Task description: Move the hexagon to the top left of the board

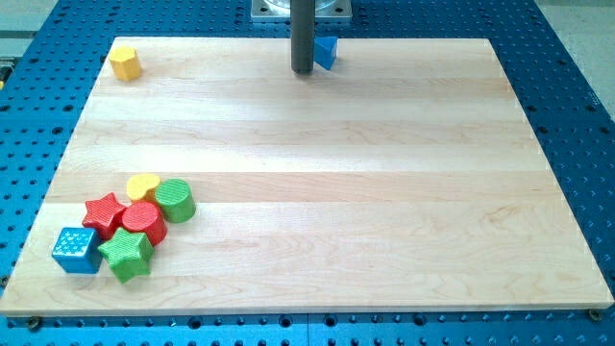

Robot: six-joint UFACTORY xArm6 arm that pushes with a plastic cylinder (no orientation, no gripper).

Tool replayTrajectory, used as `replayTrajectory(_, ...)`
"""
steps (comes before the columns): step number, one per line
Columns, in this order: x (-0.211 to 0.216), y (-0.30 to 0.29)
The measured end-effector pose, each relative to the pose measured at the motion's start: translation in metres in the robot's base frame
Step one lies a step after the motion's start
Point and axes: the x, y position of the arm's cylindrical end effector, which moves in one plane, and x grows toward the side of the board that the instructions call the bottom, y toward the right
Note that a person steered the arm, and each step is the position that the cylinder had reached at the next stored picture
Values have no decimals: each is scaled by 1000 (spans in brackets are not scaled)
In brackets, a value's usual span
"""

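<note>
A yellow hexagon block (pixel 125 62) lies in the board's top left corner. My tip (pixel 303 71) stands at the top middle of the board, far to the right of the hexagon. A blue triangle block (pixel 327 53) sits just right of the rod, partly hidden behind it; I cannot tell if they touch.
A cluster lies at the bottom left: a yellow heart (pixel 143 185), a green cylinder (pixel 176 200), a red star (pixel 105 213), a red cylinder (pixel 144 224), a green star (pixel 127 254) and a blue cube (pixel 77 249). The wooden board (pixel 365 192) rests on a blue perforated table.
</note>
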Motion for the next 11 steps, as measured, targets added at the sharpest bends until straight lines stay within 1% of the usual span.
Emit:
replayTrajectory(1, 27, -33)
replayTrajectory(2, 77, -110)
replayTrajectory(3, 83, -225)
replayTrajectory(4, 62, -274)
replayTrajectory(5, 13, -301)
replayTrajectory(6, 6, -296)
replayTrajectory(9, 6, -290)
replayTrajectory(11, 31, -287)
